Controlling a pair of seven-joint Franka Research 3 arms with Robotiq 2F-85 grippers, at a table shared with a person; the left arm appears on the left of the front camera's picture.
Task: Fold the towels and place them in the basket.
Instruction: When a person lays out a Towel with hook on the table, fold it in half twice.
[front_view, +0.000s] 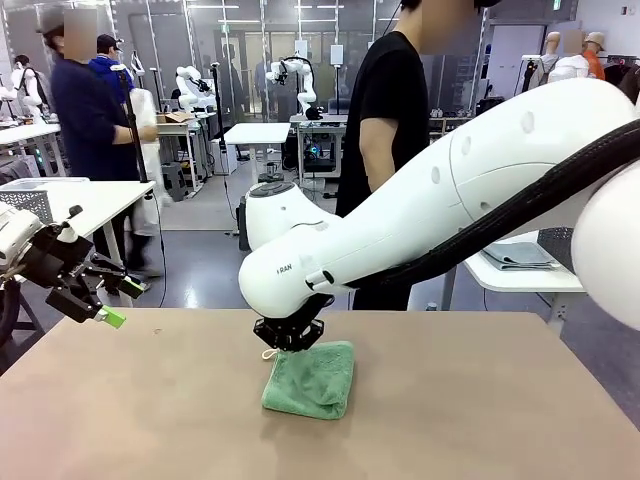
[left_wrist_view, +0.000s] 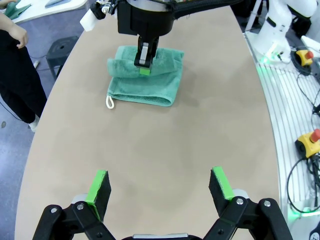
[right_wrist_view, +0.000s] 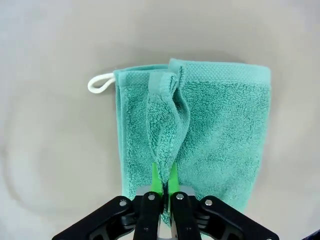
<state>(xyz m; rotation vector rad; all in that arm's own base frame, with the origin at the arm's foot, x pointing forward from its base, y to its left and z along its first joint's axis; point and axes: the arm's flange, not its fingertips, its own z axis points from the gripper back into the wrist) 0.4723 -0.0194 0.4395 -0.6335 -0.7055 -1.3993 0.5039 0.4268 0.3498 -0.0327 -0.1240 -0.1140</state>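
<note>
Right wrist view: pinching a raised fold of the green towel (right_wrist_view: 225, 125) on the tabletop (right_wrist_view: 50, 150) with the right pincer (right_wrist_view: 163, 176); holding the left pincer (left_wrist_view: 159, 179) wide open.

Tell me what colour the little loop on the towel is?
White. The loop on the green towel shows best in the right wrist view.
</note>
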